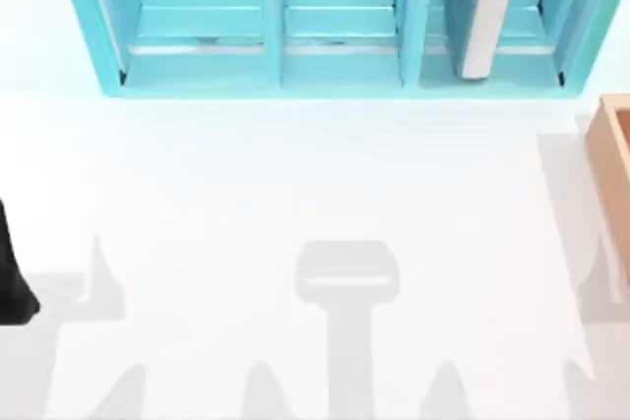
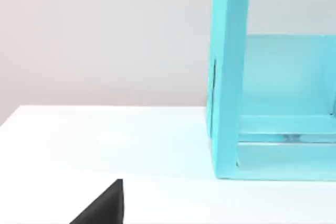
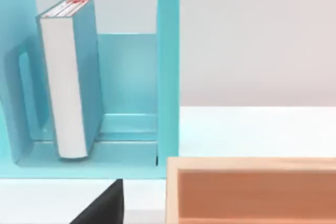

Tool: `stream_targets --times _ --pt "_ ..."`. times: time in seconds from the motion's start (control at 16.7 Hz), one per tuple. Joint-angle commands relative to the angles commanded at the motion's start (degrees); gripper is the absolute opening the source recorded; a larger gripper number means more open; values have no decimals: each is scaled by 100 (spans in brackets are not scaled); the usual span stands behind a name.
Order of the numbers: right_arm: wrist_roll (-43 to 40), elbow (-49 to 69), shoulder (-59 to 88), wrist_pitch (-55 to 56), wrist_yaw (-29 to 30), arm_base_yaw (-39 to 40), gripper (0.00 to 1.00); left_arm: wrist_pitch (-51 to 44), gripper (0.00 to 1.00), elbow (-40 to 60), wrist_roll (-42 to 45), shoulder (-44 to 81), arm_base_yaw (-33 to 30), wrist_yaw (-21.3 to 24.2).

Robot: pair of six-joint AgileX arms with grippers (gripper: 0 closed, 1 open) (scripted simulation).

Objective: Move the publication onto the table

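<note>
The publication is a thick teal-blue book standing upright in the rightmost compartment of the light-blue shelf, with its white page edges facing the front. The right wrist view shows the publication with a red and white label on its top end. The white table stretches in front of the shelf. My left arm sits at the table's left edge, far from the book. A dark part of my left gripper shows low over the table. A dark part of my right gripper shows in front of the shelf, apart from the book.
A tan wooden box stands at the table's right edge, just in front of the shelf's right end; the box is close in the right wrist view. The shelf's left and middle compartments hold nothing. Arm shadows fall on the front of the table.
</note>
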Motion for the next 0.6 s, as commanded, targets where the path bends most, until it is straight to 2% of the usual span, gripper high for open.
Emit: stream_targets --times 0.3,0.6 --pt "24 269 350 355 75 83 100 0 100 0 0 0 0 0" --pt "96 1175 2147 1850 402 384 100 0 100 0 0 0 0 0"
